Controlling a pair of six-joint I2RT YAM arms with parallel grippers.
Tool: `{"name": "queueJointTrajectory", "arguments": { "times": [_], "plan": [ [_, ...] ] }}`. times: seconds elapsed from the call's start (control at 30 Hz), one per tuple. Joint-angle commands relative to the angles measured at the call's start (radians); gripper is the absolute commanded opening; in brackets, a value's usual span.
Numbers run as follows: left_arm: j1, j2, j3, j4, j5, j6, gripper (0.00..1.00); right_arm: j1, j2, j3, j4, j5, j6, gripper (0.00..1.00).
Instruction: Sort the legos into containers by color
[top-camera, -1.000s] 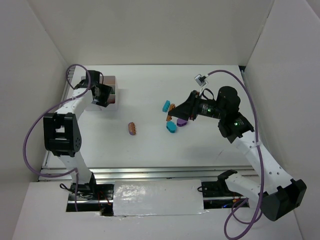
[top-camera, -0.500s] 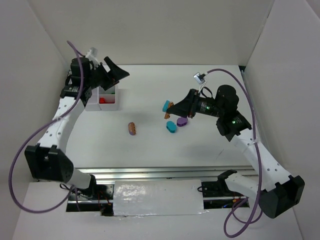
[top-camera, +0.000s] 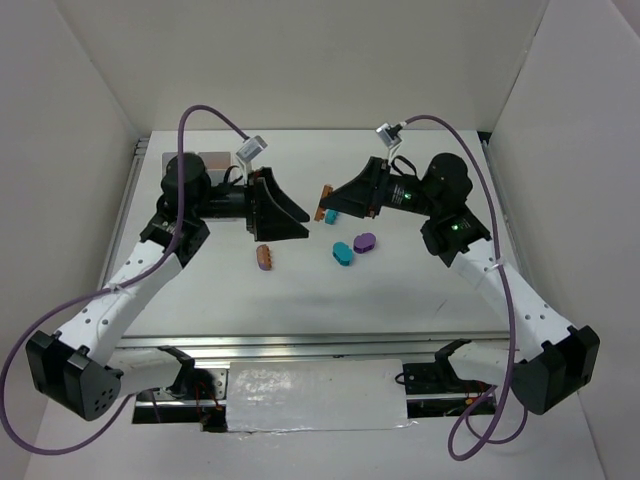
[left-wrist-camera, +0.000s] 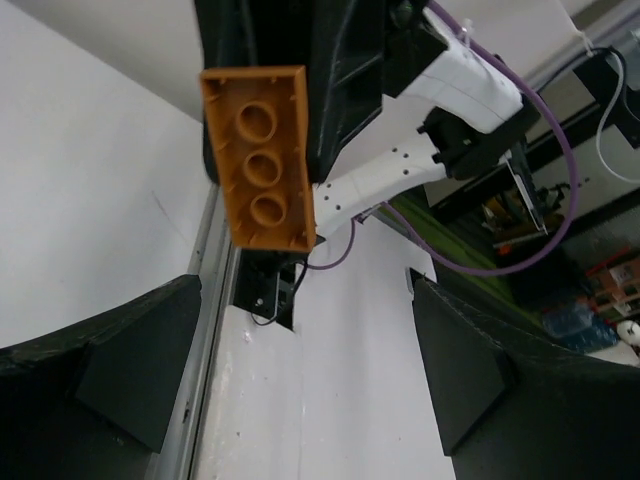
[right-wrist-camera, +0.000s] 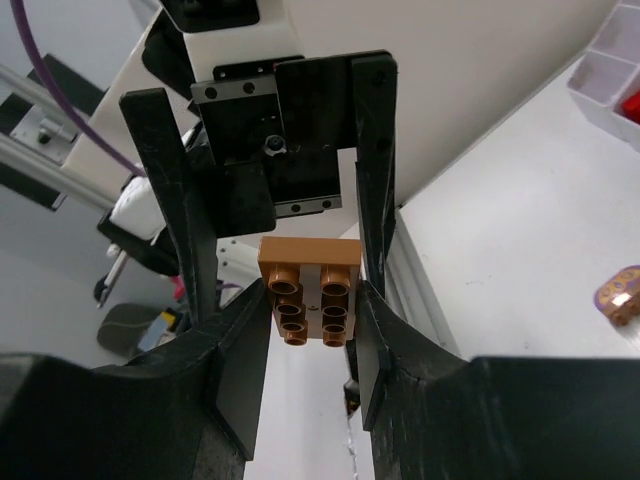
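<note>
Table (top-camera: 420, 290): one, white; it carries the tray and four loose legos.
Arms: two, reaching in from left and right, with their grippers facing each other over the middle of the table.
Tray (top-camera: 216, 158): one, white and divided, at the far left, partly hidden behind the left arm; one red lego (right-wrist-camera: 632, 103) shows in a compartment.
Left gripper (left-wrist-camera: 305, 300): one, jaws spread wide and holding nothing, facing the held brick and near it.
Right gripper (right-wrist-camera: 312, 300): one, clamped on the orange-brown brick (left-wrist-camera: 258, 155) and holding it above the table.
Loose legos: four on the table. One is a brown oval (top-camera: 264, 257), left of middle. One teal brick (top-camera: 329, 215) lies partly under the right gripper. One teal oval (top-camera: 343, 253) lies just beside one purple oval (top-camera: 365, 242).
</note>
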Motion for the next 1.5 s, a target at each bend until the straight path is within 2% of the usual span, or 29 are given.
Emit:
{"name": "queueJointTrajectory", "arguments": {
  "times": [0.0,0.17,0.27,0.43,0.47,0.57,0.6,0.63,0.67,0.7,0.73,0.8,0.83,0.93,1.0,1.07,1.1,1.13,1.2,1.27,1.4,1.47],
  "plan": [
    [-0.040,0.011,0.063,0.099,0.062,-0.013,0.99,0.026,-0.001,0.028,0.134,-0.040,0.035,0.00],
    [-0.083,0.043,0.091,0.143,0.070,-0.046,0.91,0.057,0.011,0.006,0.263,-0.101,0.079,0.00],
    [-0.091,0.062,0.096,0.170,0.079,-0.077,0.84,0.080,0.009,0.011,0.254,-0.094,0.060,0.00],
    [-0.094,0.069,0.102,0.246,0.101,-0.125,0.63,0.097,0.012,0.000,0.237,-0.071,0.047,0.00],
    [-0.094,0.069,0.106,0.244,0.107,-0.122,0.58,0.097,0.011,-0.005,0.240,-0.068,0.052,0.00],
    [-0.095,0.069,0.120,0.238,0.120,-0.115,0.28,0.097,0.012,-0.020,0.263,-0.065,0.069,0.00],
    [-0.095,0.069,0.122,0.243,0.125,-0.118,0.11,0.097,0.012,-0.020,0.267,-0.063,0.072,0.01],
    [-0.095,0.071,0.126,0.249,0.130,-0.120,0.04,0.097,0.012,-0.021,0.267,-0.063,0.073,0.06],
    [-0.095,0.071,0.126,0.255,0.133,-0.126,0.02,0.097,0.009,-0.021,0.264,-0.060,0.070,0.17],
    [-0.095,0.071,0.126,0.255,0.134,-0.128,0.01,0.098,0.006,-0.023,0.252,-0.045,0.069,0.72],
    [-0.094,0.072,0.135,0.214,0.121,-0.096,0.00,0.092,-0.007,-0.026,0.244,-0.029,0.066,0.99],
    [-0.081,0.077,0.167,0.082,0.093,-0.008,0.00,0.081,-0.027,-0.031,0.174,0.006,0.041,1.00],
    [-0.069,0.085,0.210,-0.070,0.052,0.092,0.00,0.058,-0.050,-0.028,0.139,0.041,0.006,1.00],
    [0.018,0.105,0.278,-0.254,-0.023,0.217,0.00,0.015,-0.095,-0.032,0.022,0.093,-0.058,1.00],
    [0.131,0.111,0.295,-0.354,-0.054,0.239,0.00,-0.028,-0.142,-0.029,-0.080,0.130,-0.095,1.00],
    [0.249,0.131,0.324,-0.430,-0.140,0.288,0.00,-0.060,-0.179,-0.023,-0.156,0.214,-0.141,1.00],
    [0.286,0.152,0.355,-0.526,-0.204,0.302,0.00,-0.066,-0.187,-0.025,-0.217,0.246,-0.146,1.00],
    [0.314,0.169,0.379,-0.579,-0.352,0.329,0.00,-0.072,-0.191,-0.028,-0.239,0.283,-0.146,1.00],
    [0.377,0.251,0.469,-0.755,-0.578,0.287,0.00,-0.074,-0.189,-0.034,-0.280,0.290,-0.128,1.00],
    [0.452,0.346,0.540,-0.851,-0.701,0.222,0.00,-0.074,-0.187,-0.064,-0.268,0.265,-0.086,1.00],
    [0.569,0.434,0.515,-0.761,-0.689,-0.045,0.00,-0.074,-0.201,-0.104,-0.262,0.258,-0.056,1.00],
    [0.616,0.483,0.504,-0.710,-0.689,-0.123,0.00,-0.074,-0.202,-0.101,-0.288,0.247,-0.063,1.00]
  ]
}}
